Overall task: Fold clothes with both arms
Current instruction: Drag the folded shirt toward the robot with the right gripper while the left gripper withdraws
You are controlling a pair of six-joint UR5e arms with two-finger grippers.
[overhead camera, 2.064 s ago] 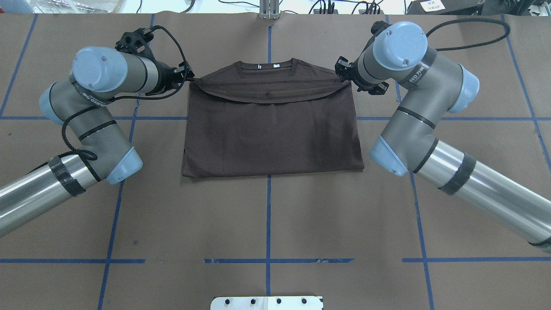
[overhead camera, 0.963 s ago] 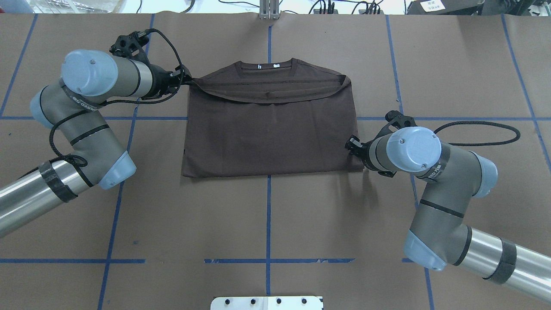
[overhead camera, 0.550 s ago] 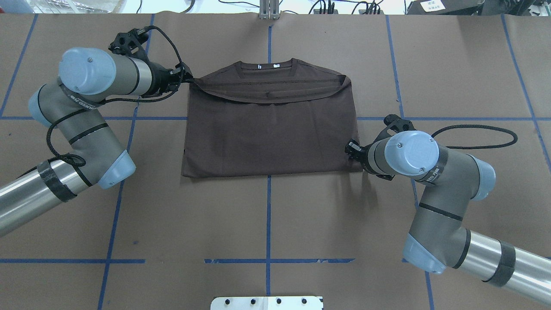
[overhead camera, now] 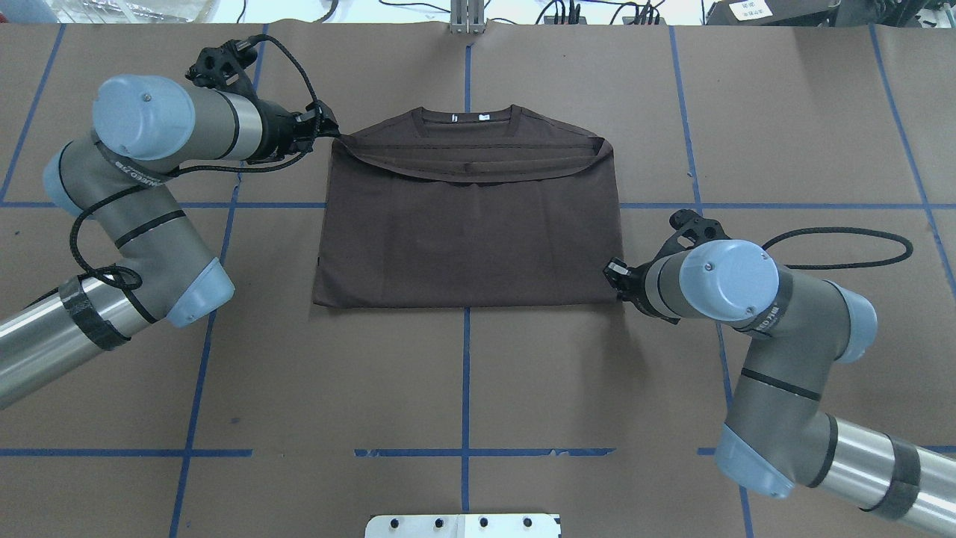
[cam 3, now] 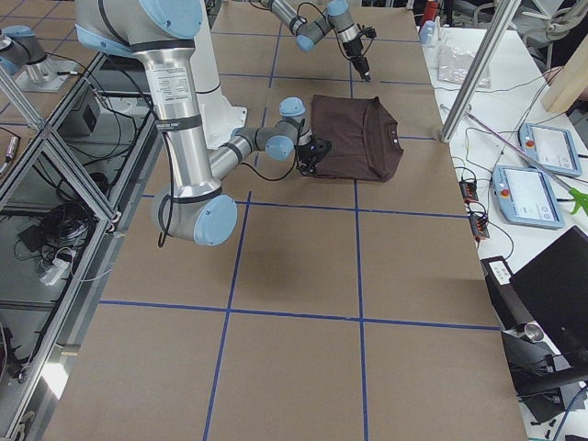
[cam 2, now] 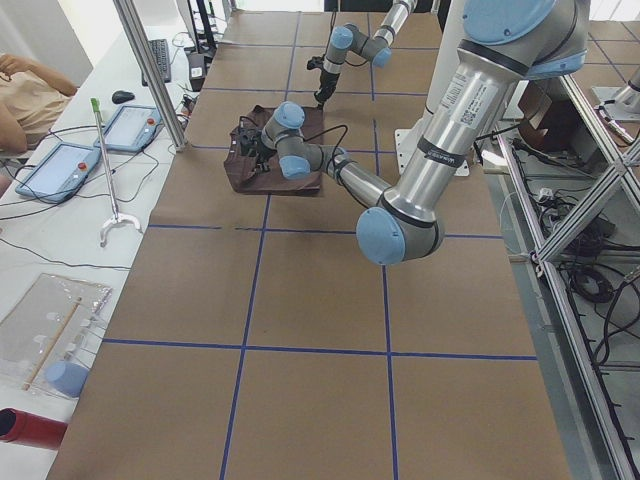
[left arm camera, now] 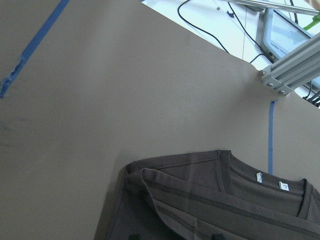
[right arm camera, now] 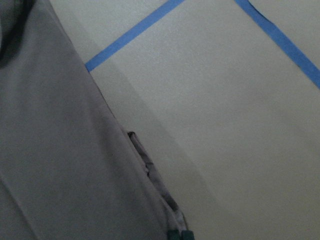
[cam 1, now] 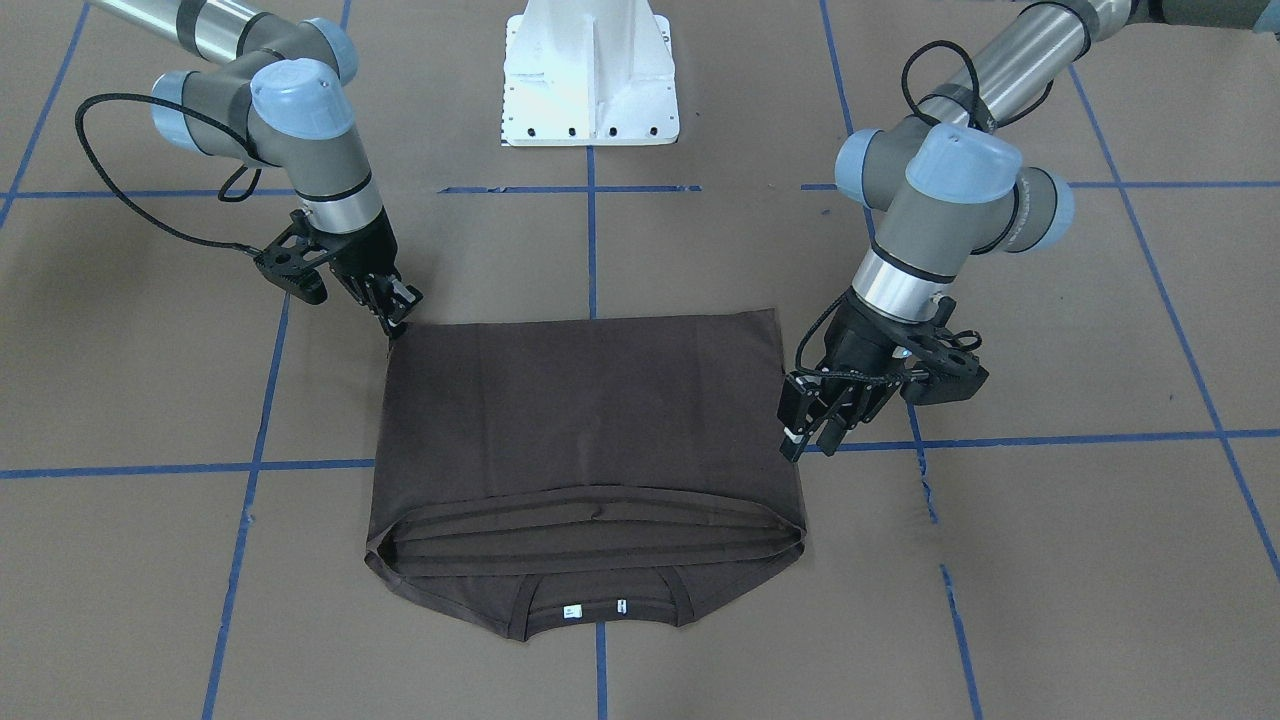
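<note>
The dark grey-brown T-shirt (overhead camera: 467, 239) lies flat on the brown table, its bottom part folded up over the chest. The neck and white tags (overhead camera: 467, 117) face away from the robot. My left gripper (overhead camera: 326, 128) is open and hovers by the shirt's far left corner; in the front view (cam 1: 805, 435) it holds no cloth. In the left wrist view its fingertips (left arm camera: 132, 236) stand wide apart above the shirt (left arm camera: 215, 200). My right gripper (overhead camera: 614, 270) is at the shirt's near right corner, also in the front view (cam 1: 397, 312). Its tips (right arm camera: 179, 235) look closed on the cloth edge (right arm camera: 145, 165).
The white pedestal base (cam 1: 590, 80) stands at the robot's side of the table. Blue tape lines (overhead camera: 466, 373) cross the brown table cover. An aluminium post (overhead camera: 467, 19) and cables sit at the far edge. Tablets (cam 2: 90, 140) lie on the operators' side bench.
My right gripper has left the shirt's far right corner and swung to its near right corner. The left gripper has stayed at the far left corner. The shirt's right edge has shifted slightly.
</note>
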